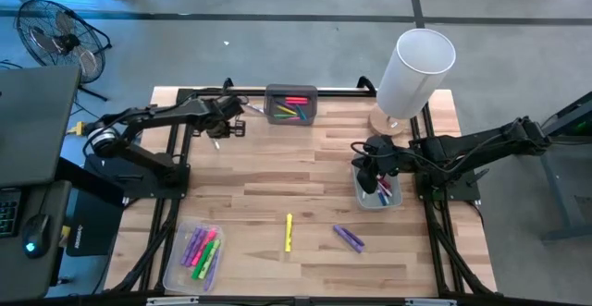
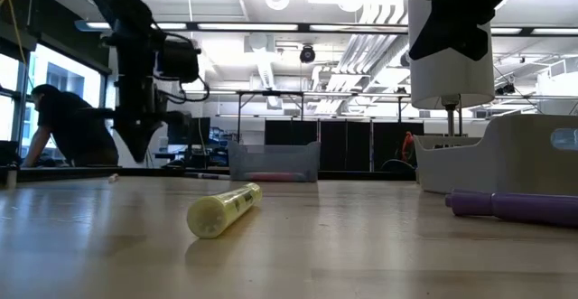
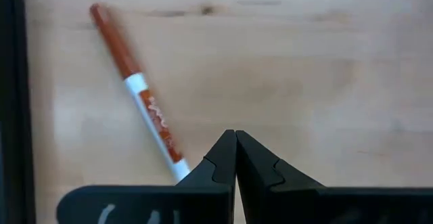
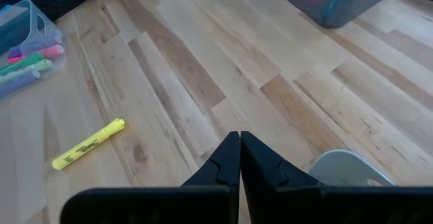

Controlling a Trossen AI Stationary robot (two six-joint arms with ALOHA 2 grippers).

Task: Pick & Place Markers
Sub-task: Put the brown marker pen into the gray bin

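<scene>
An orange-red marker with a white band (image 3: 139, 92) lies flat on the wood under my left gripper (image 3: 235, 135), which hangs shut above it near the table's far left corner (image 1: 219, 133). Its near end runs out of sight behind my left finger. A yellow marker (image 1: 289, 232) and a purple marker (image 1: 349, 238) lie loose near the front edge. My right gripper (image 4: 239, 136) is shut and hangs over a clear tray (image 1: 377, 195) at the right that holds a few markers.
A grey tray (image 1: 291, 104) with markers stands at the far edge. A clear tray (image 1: 197, 256) with several markers sits at the near left. A white cylinder on a wooden base (image 1: 414, 66) stands at the far right. Black frame rails run along the table's sides.
</scene>
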